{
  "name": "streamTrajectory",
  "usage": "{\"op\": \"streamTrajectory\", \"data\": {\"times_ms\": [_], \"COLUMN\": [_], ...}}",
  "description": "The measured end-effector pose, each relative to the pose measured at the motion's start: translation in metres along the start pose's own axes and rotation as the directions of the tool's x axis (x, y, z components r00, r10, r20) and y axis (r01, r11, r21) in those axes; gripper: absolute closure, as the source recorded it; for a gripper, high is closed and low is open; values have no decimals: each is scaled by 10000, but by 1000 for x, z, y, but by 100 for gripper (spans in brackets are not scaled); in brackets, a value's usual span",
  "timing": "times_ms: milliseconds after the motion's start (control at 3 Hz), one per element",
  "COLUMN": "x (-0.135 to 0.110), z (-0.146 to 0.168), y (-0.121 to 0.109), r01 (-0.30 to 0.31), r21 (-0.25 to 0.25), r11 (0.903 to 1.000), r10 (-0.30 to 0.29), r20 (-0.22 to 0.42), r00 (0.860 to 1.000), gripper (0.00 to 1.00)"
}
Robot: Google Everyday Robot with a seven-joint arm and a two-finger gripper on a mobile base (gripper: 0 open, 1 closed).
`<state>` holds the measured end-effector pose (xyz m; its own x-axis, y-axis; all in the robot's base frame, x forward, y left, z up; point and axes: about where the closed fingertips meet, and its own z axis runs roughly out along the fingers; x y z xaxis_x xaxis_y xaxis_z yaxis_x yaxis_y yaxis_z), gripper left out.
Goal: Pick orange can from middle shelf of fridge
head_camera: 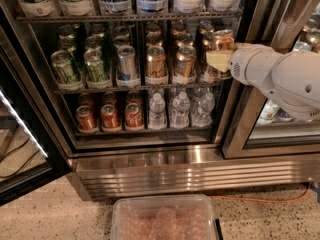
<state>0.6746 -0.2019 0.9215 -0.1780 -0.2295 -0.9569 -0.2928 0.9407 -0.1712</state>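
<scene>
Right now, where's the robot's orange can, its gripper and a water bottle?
orange can (223, 40): camera view, its shiny upper side.
gripper (219, 61): camera view, between its fingertips, at the middle shelf's (100, 90) right end.
water bottle (157, 110): camera view, its clear body.

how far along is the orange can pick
Done: the gripper is closed on the orange-copper can at the right end of the dark wire middle shelf. In hand: it sits higher than neighbouring cans. Left: drawing it clear of the stainless-steel fridge.

Speckled terrazzo floor (60, 209), orange cable (260, 198) lying across it, clear plastic bin (165, 219) at bottom, light strip (20, 129) glowing left; gripper (220, 59) upper right.
</scene>
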Motion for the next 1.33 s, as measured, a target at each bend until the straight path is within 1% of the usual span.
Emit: {"op": "streamTrajectory", "data": {"times_ms": [333,667,1000,1333], "x": [-1,-13,-26,-27], "z": [1,-12,-33,-53], "y": [8,11,13,19], "r01": [71,116,-42,-630], "r21": [-272,-955,-2002,-3143], "r11": [9996,9954,9798,9472], "r10": [-71,-116,45,592], "r20": [-27,5,10,-215], "r00": [10000,9999,10000,9980], "gripper": [100,100,100,100]}}
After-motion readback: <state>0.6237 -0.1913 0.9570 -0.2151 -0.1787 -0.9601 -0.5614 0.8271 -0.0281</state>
